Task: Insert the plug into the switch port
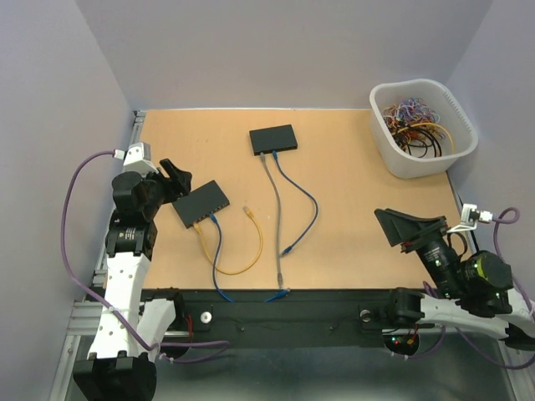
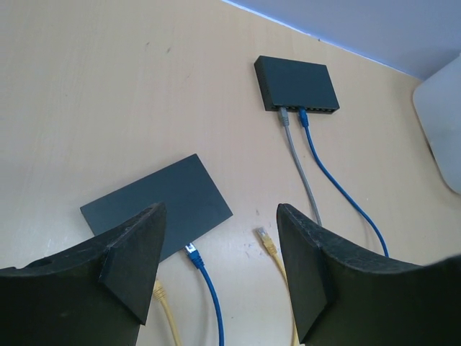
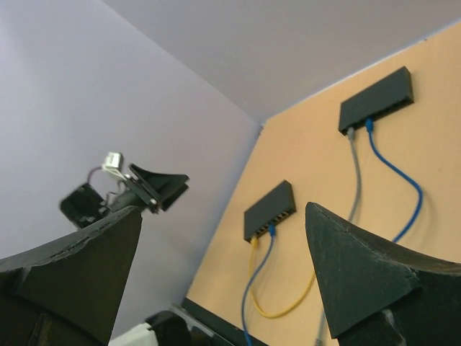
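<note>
The left arm is raised over the left edge of the table, and the left gripper is held open and empty, aimed inward. The right arm is raised high at the near right corner; the right gripper is spread wide, with nothing held.

you'll find the yellow plug lying loose, unplugged, just right of the black switch; that switch lies flat, turned at an angle, its port side facing near.
</note>
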Robot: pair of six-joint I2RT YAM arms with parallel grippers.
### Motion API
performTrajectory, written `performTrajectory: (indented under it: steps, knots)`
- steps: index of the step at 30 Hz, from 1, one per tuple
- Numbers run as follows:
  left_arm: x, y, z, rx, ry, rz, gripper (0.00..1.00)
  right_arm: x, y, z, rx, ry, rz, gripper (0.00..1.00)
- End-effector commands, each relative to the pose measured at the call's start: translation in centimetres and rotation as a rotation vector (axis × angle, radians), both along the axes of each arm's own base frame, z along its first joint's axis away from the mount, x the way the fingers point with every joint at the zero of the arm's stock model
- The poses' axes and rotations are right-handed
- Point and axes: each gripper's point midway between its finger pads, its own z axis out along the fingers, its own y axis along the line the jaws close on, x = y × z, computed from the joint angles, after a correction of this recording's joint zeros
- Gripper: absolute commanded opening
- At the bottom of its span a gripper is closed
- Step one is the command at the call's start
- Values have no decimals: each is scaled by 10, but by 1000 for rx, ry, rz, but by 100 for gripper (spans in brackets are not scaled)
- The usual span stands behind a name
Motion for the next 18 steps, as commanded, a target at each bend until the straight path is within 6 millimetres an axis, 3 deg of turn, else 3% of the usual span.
performTrajectory:
  steps: [1, 9, 18]
  knots:
    - [1, 4, 6, 18, -23, 18, 73, 7, 12, -33, -155, 45, -26, 100]
    - [1, 7, 7, 21, -27, 32, 73, 12, 36, -58, -273, 101, -26, 100]
    - [0, 8, 9, 24, -31, 39, 73, 10, 43, -70, -329, 104, -2, 100]
